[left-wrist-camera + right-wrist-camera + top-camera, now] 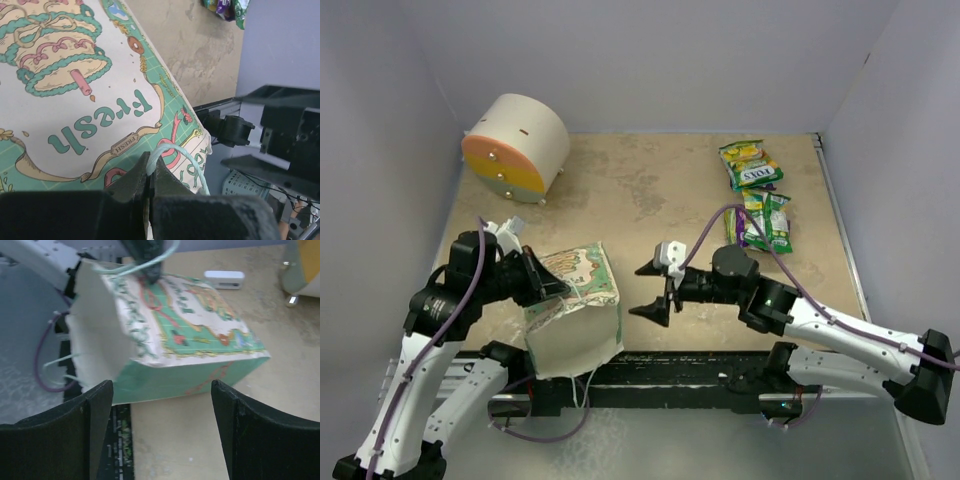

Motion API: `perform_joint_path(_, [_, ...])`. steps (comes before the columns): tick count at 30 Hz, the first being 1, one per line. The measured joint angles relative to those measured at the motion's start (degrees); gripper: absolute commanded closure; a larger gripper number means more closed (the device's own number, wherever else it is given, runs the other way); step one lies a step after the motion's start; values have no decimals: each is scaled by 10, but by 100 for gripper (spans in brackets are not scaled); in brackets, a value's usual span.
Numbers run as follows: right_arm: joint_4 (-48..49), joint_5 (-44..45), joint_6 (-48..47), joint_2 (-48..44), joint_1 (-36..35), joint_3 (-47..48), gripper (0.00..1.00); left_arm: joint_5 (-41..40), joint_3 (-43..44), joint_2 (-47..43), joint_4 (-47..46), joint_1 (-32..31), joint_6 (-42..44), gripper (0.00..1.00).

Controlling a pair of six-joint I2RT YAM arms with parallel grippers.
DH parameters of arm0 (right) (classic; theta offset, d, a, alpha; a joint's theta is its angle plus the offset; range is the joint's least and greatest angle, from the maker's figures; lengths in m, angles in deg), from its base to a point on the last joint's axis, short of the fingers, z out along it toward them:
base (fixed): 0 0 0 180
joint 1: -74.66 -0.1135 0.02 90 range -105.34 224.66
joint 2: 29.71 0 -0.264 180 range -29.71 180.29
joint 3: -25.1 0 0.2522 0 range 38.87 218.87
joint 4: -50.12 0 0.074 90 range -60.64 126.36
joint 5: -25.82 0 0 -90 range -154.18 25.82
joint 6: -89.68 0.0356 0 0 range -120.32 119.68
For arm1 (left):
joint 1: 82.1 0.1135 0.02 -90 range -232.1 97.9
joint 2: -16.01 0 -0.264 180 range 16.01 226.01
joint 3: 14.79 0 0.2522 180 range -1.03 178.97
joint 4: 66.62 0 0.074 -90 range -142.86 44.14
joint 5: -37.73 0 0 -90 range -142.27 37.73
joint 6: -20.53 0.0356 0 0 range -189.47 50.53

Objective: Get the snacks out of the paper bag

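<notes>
The paper bag [582,290] lies tilted on its side, printed panel up, with its pale mouth toward the near edge. My left gripper [552,288] is shut on the bag's string handle [172,151] and holds the mouth end up; the left wrist view [149,164] shows the string pinched between its jaws. My right gripper [653,290] is open and empty, just right of the bag [190,335], with its fingers [95,425] spread before the green side. Snacks lie at the back right: a FOX'S packet [751,165] and green-white and purple packets [765,222]. The bag's inside is hidden.
A big cream cylinder with an orange face [515,148] stands at the back left. A white stick-shaped camera sits on my left wrist. Grey walls close in the left, back and right sides. The arm bases' black rail [670,375] runs along the near edge.
</notes>
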Motion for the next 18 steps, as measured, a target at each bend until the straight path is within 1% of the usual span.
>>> perform_joint_path(3, [-24,38,7,3,-72,9,23,15,0,14,-29,0,0,100])
perform_joint_path(6, [-47,89,15,26,-151,40,27,28,-1,27,-56,0,0,100])
perform_joint_path(9, [-50,131,19,49,-217,68,34,35,-7,31,-78,0,-1,100])
perform_joint_path(14, [-44,186,17,100,-289,92,41,48,-28,26,-103,0,0,100])
perform_joint_path(18, [-43,241,-4,156,-322,93,44,55,-34,25,-106,0,0,100])
